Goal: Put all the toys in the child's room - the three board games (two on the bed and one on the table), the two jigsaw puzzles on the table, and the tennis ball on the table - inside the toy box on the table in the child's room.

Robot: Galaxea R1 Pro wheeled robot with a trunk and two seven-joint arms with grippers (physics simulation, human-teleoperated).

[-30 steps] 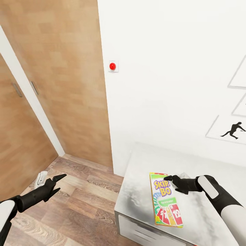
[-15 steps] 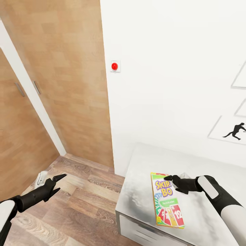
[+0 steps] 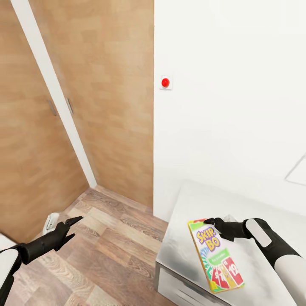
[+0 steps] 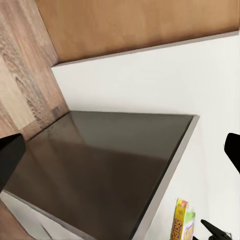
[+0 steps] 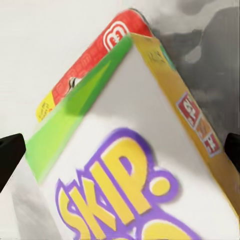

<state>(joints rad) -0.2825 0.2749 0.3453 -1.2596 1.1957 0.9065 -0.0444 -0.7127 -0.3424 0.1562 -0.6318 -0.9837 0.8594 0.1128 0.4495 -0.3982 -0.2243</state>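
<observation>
My right pincer point(image 3: 211, 221) is open over the top end of the SKIP-BO board game point(image 3: 216, 256), whose lid faces up and whose long side runs away from my fingers toward the front edge of the table point(image 3: 182, 238). In the head view I cannot tell whether the box rests flat on the grey top. My right wrist view gives that same box point(image 5: 135, 165) so close that the purple-edged yellow lettering is cut off at the frame, and my own fingertips show as two dark slivers at the edges, one on each side of the box.

My left pincer point(image 3: 71, 226) hangs over the wood-plank floor point(image 3: 106, 250), well apart from the table, its two black fingers spread with nothing between them. A small white part of that pincer sits partly hidden behind the arm.

From my left wrist the table's side panel reads dark and glossy, and a narrow strip of the game box point(image 4: 182, 220) shows at its far side. A red button point(image 3: 165, 82) sits on the white wall point(image 3: 229, 106) beside wooden doors point(image 3: 85, 85).
</observation>
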